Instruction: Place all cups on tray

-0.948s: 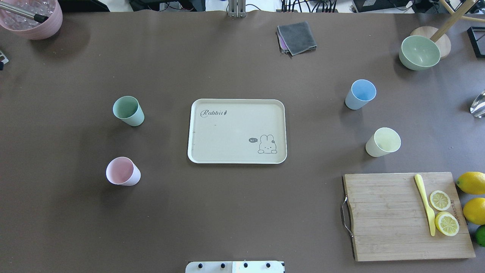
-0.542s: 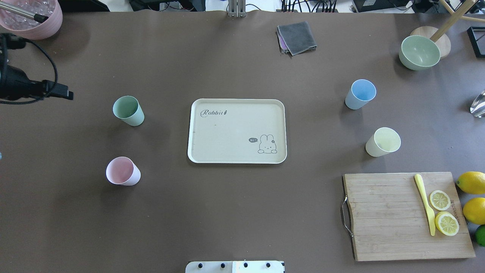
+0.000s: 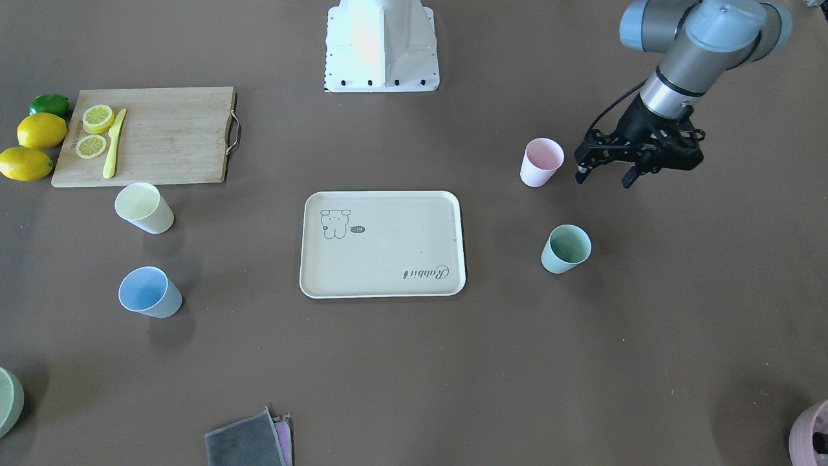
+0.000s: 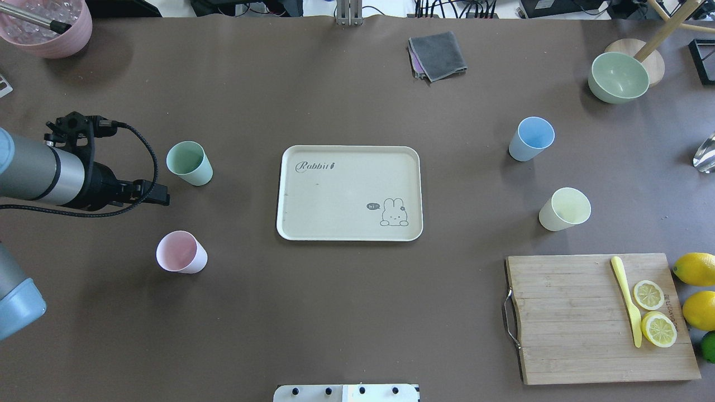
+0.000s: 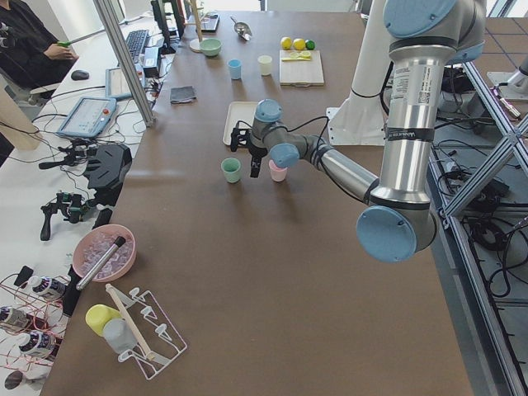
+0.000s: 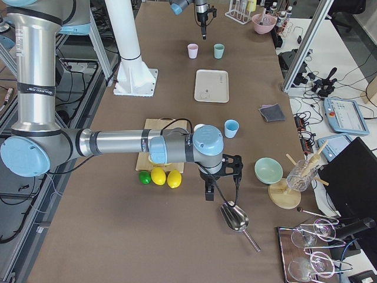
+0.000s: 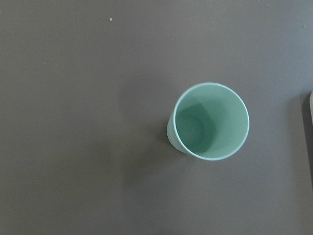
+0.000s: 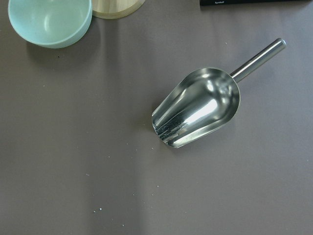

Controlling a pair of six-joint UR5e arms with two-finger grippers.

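Note:
The beige tray (image 4: 335, 195) lies at the table's middle and holds nothing. The mint green cup (image 4: 189, 162) and pale pink cup (image 4: 180, 252) stand upright to its left. The light blue cup (image 4: 531, 138) and pale yellow cup (image 4: 565, 209) stand upright to its right. My left gripper (image 3: 604, 178) is open and empty, above the table, just outboard of the pink cup and mint cup (image 3: 566, 249). The left wrist view looks down into the mint cup (image 7: 210, 122). My right gripper (image 6: 221, 184) shows only in the exterior right view; it is open and empty.
A wooden cutting board (image 4: 570, 324) with lemon slices and a yellow knife lies at the near right, whole lemons beside it. A green bowl (image 4: 618, 77), a grey cloth (image 4: 437, 54) and a pink bowl (image 4: 50, 30) sit along the far edge. A metal scoop (image 8: 198, 107) lies under the right wrist.
My left arm has come in from the table's left edge and moved right and nearer, to beside the mint and pink cups. The cups and tray have not moved.

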